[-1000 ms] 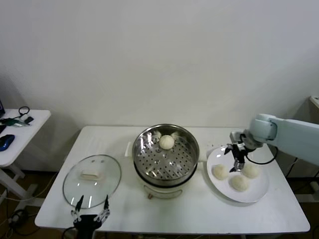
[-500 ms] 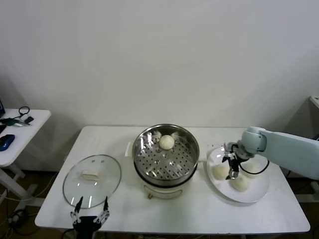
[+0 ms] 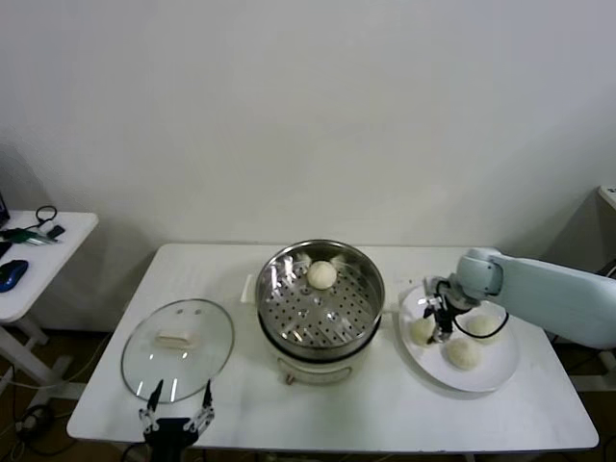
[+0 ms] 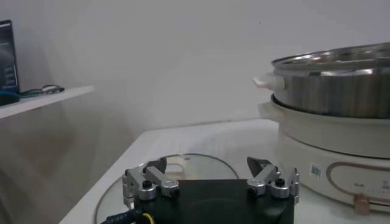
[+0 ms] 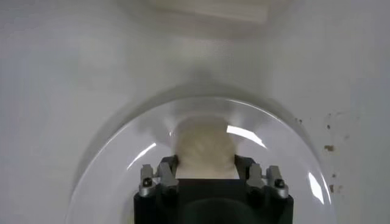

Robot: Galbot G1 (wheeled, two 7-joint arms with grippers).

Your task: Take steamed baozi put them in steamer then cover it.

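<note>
While the shiny round stainless-steel steamer (image 3: 320, 298) on our white counter (image 3: 385, 404) holds one small cream-white dough bun (image 3: 321, 274), our right hand (image 3: 439, 327) grips another baozi (image 5: 205, 149) on the flat white plate (image 3: 491, 371). Two buns lie beside it. Our left hand (image 3: 175, 416) waits spread near the clear glass lid (image 3: 178, 348).

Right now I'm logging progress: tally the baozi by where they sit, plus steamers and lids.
Baozi in the steamer: 1
Baozi on the plate: 3
Steamers: 1
Glass lids: 1
Total: 6
</note>
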